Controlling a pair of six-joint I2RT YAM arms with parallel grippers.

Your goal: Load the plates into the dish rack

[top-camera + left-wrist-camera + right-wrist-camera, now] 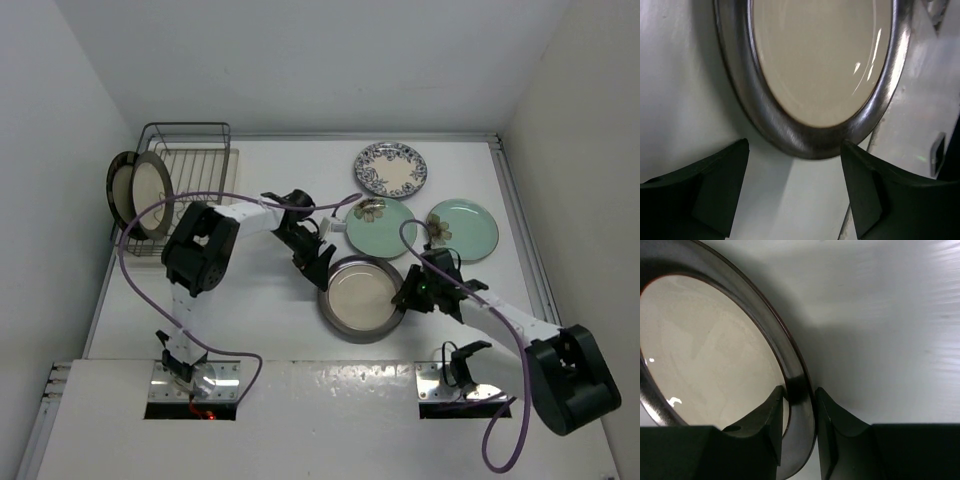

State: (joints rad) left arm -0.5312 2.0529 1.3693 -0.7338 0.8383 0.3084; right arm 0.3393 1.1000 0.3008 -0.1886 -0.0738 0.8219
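Right tool [799, 399] is clamped on the dark grey rim of the round cream-centred plate [710, 350], seemingly to lift it off the white worktop [880, 315]. The left tool [794, 162] is spread open at the opposite rim, and the dark wire dish rack [195, 170] is set well apart.

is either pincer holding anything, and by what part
The right pincer pinches the grey-rimmed cream plate by its rim; the left pincer is open, holding nothing.
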